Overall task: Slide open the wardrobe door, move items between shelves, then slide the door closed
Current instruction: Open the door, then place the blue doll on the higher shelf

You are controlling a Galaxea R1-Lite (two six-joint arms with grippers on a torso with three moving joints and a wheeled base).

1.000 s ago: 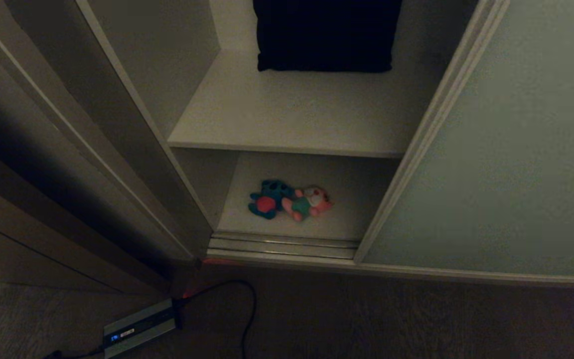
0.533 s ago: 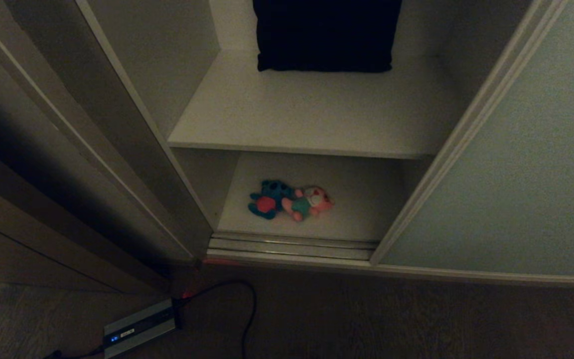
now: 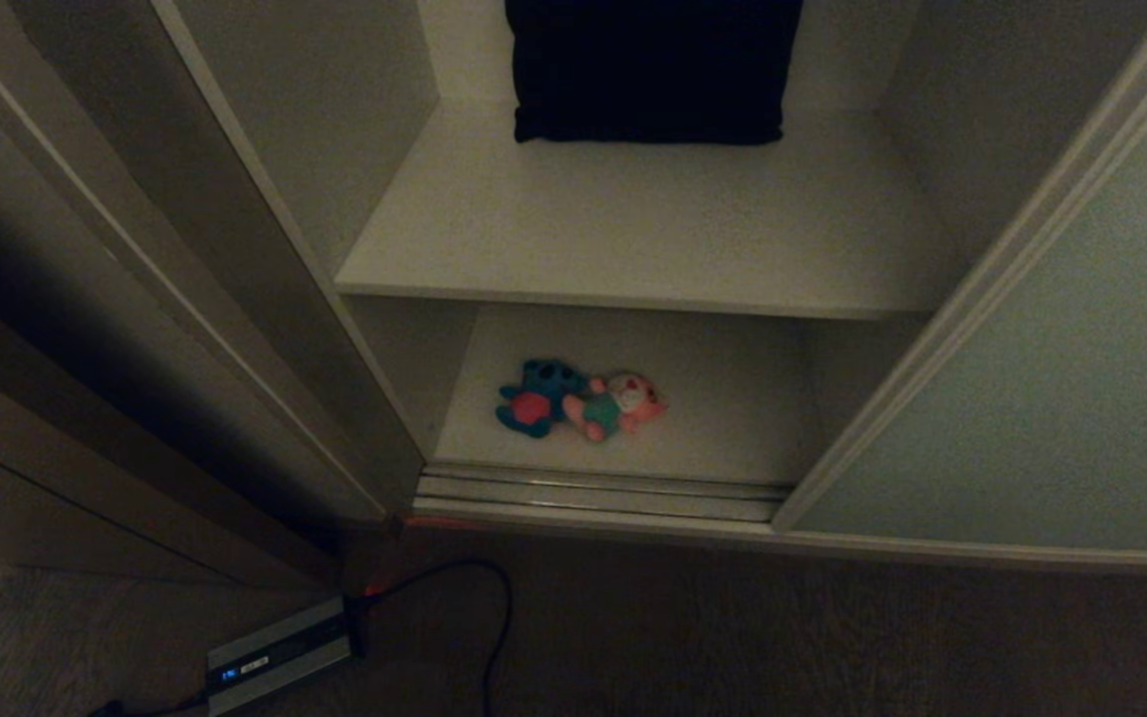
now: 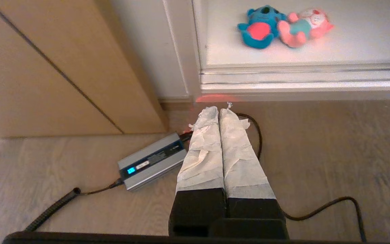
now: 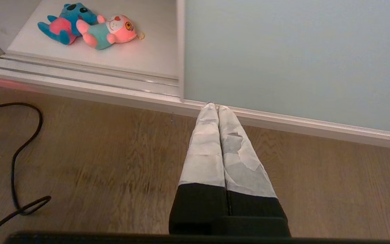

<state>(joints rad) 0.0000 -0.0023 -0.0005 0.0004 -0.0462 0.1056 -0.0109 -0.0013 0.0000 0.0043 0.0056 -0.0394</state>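
Both wrist views show the same build: the left gripper [image 4: 222,110] has two long tapering fingers wrapped in crinkled white tape over black bases, and the right gripper [image 5: 214,105] matches, its tape peeling slightly.

The left gripper [image 4: 219,110] reaches up from the lower centre of its wrist view, its pale-wrapped fingers [image 4: 203,149] pressed together, empty. The right gripper [image 5: 214,105] does likewise in its own view, fingers closed and apparently holding nothing. Neither arm shows in the head view.
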